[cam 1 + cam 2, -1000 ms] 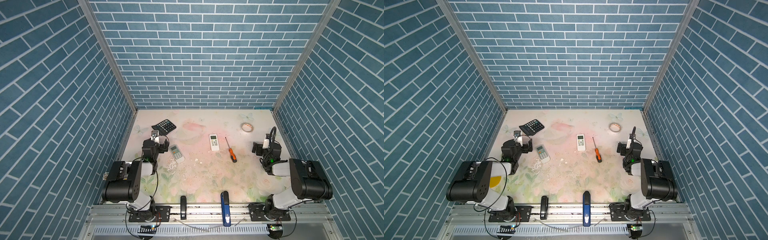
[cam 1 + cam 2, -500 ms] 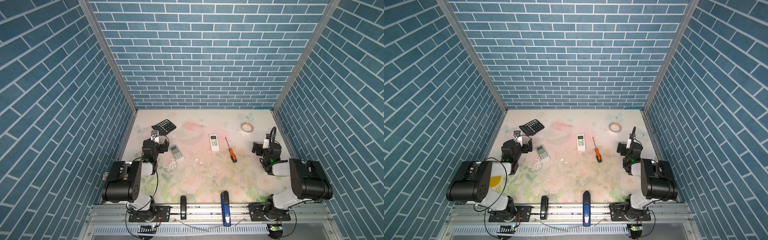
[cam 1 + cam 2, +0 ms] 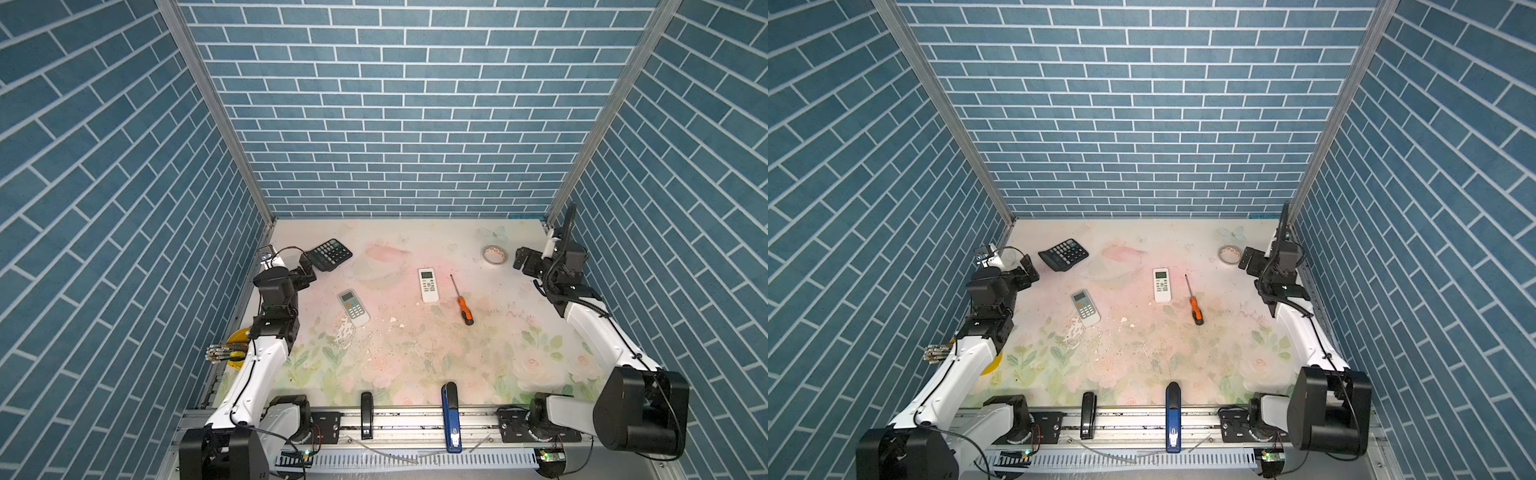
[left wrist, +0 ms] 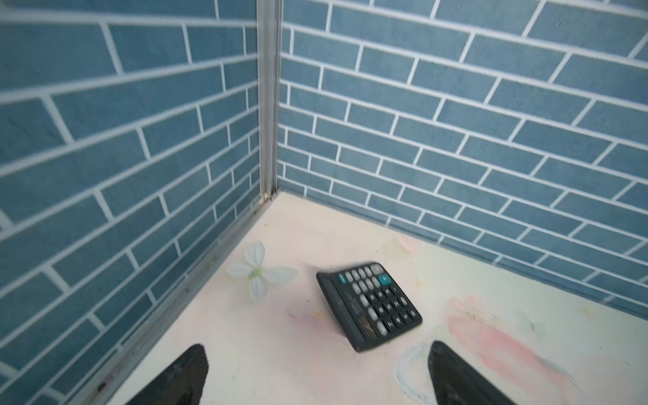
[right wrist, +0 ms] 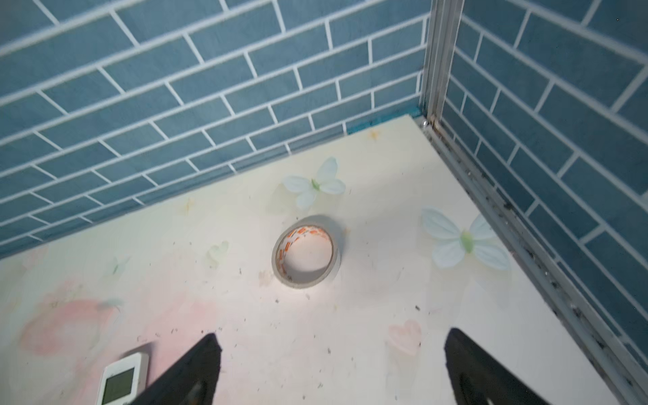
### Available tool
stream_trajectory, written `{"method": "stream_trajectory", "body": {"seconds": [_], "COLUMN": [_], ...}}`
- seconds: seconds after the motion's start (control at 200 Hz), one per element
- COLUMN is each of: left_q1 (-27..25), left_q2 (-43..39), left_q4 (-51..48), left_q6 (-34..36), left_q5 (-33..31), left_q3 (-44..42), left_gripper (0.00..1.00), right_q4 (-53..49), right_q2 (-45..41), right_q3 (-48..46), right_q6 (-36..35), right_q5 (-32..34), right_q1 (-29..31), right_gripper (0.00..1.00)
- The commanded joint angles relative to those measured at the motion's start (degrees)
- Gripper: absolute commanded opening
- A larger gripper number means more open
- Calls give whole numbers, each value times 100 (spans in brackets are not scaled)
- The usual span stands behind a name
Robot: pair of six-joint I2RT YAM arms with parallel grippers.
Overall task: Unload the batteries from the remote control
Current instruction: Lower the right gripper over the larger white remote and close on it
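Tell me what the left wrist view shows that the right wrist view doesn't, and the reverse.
Only the left wrist view: a black calculator lying on the table beyond the open left gripper.
Only the right wrist view: a roll of tape lying flat ahead of the open right gripper, and the display end of a white remote control.
Both: the floral table, blue brick-pattern walls and a metal corner post.

A white remote control (image 3: 428, 285) (image 3: 1162, 285) lies flat, buttons up, just beside the orange-handled screwdriver (image 3: 462, 300), nearly parallel to its shaft, while a grey remote control (image 3: 353, 307) (image 3: 1085, 307) lies face-up too, farther from the screwdriver on that same side, skewed.
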Motion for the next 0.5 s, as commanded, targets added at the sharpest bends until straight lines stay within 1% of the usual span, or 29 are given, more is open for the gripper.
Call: {"method": "stream_trajectory", "body": {"seconds": [0.0,0.075,0.19,0.29,0.385,0.495], "left_q1": [0,-17,-52,-114,-158,-189], "left_q2": [123,157,139,-4,-208,-391], "left_q4": [-1409,-1800,-2417,-2868,-3246,-3557], "left_q6": [-538,-637,-758,-865,-932,-1058], "left_q5": [777,982,1147,1206,1138,1113], "left_q3": [158,303,419,576,568,550], "left_gripper": [99,100,100,100,100,100], "right_q4": [-1818,-2131,-2335,-2512,-2716,-2765], "right_q2": [353,637,1081,1611,2162,2858], "right_q3": [583,963,1393,1831,2273,2684], "right_q6": [90,163,350,515,687,827], "right_q5": [855,1116,1151,1100,1002,956], "right_q1": [986,1529,2184,2700,3039,3305], "right_gripper": [99,99,99,91,86,85]}}
